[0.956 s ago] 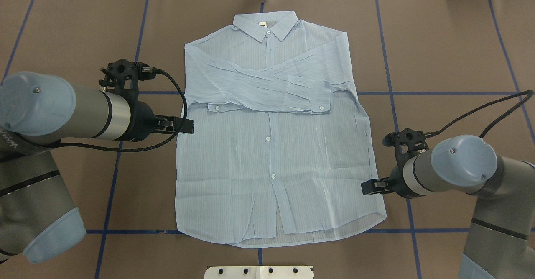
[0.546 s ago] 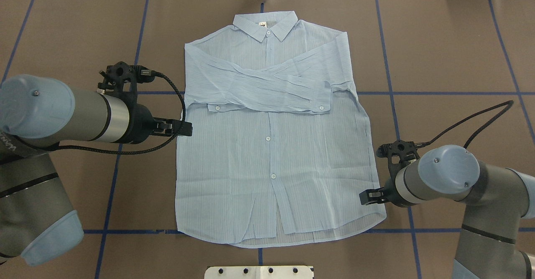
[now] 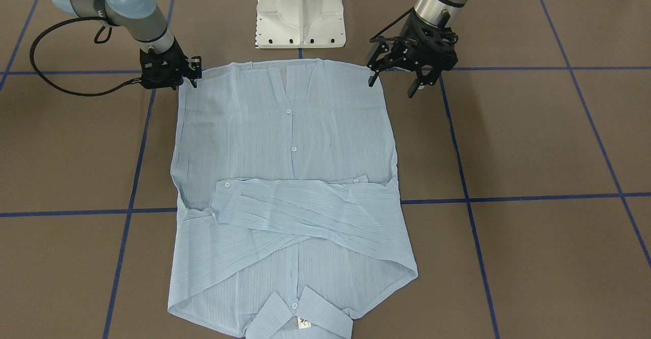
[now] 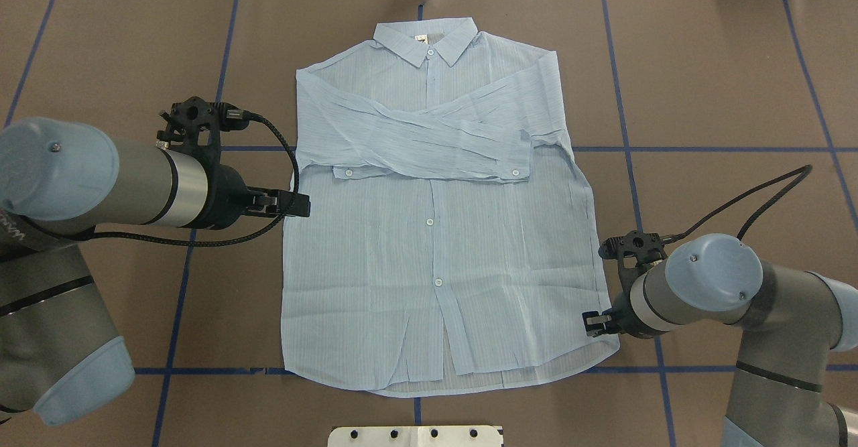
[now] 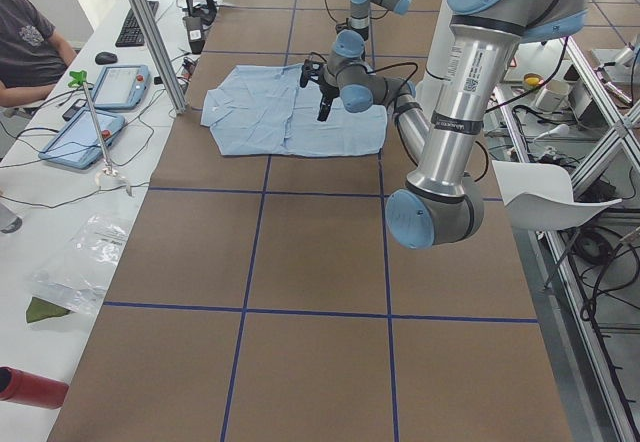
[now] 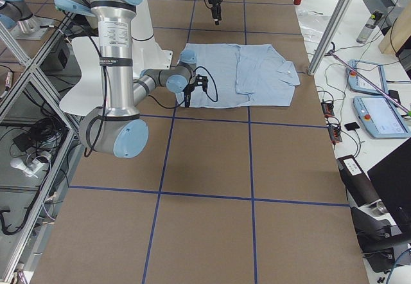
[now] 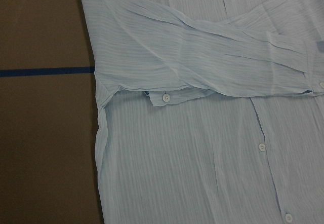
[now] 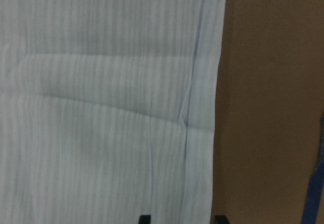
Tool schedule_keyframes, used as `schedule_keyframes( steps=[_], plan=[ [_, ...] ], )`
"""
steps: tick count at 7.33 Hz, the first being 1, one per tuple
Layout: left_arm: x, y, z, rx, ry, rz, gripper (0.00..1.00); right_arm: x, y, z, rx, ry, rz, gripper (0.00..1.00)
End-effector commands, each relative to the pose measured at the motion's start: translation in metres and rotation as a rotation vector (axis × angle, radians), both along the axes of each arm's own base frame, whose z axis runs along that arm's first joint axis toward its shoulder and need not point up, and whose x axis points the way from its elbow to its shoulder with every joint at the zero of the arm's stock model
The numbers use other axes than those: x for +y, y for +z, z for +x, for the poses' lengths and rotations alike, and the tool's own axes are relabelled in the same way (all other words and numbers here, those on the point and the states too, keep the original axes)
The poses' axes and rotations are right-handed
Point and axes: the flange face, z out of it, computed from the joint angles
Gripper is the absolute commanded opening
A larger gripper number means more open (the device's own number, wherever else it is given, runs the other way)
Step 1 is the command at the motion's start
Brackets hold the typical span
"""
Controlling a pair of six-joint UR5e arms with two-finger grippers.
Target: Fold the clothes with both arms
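The light-blue shirt [image 4: 436, 246] lies flat, front up, with both sleeves crossed over the chest and the collar at the far side. My left gripper [image 4: 299, 204] is open and empty just off the shirt's left side edge, below the sleeve cuff. In the front-facing view it [image 3: 392, 86] hovers with its fingers spread. My right gripper [image 4: 588, 323] is open at the shirt's right side edge near the hem corner. In the right wrist view its fingertips [image 8: 144, 219] straddle that edge of the shirt [image 8: 101, 107].
The white pedestal base [image 3: 300, 19] stands just behind the hem. Blue tape lines [image 4: 704, 149] cross the brown table cover. An operator [image 5: 30, 42] sits by tablets beyond the collar end of the table.
My right gripper has moved toward the hem along the shirt's right edge, closer to the corner. My left gripper has barely moved. The shirt lies unchanged.
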Motion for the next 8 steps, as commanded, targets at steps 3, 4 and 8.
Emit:
schedule_keyframes(
  steps=[3, 4, 8],
  plan=[
    [0.0035, -0.0062, -0.0056, 0.014, 0.001, 0.008, 1.00, 0.0016, 0.0080, 0.0002, 0.010, -0.015, -0.026, 0.53],
    [0.0031, -0.0046, -0.0063, 0.011, -0.001, 0.007, 1.00, 0.0013, 0.0090, 0.0010, 0.012, -0.015, -0.028, 0.52],
    [0.0027, -0.0039, -0.0059, 0.010, -0.002, 0.006, 1.00, 0.0013, 0.0100, 0.0026, 0.019, -0.014, -0.032, 0.52]
  ],
)
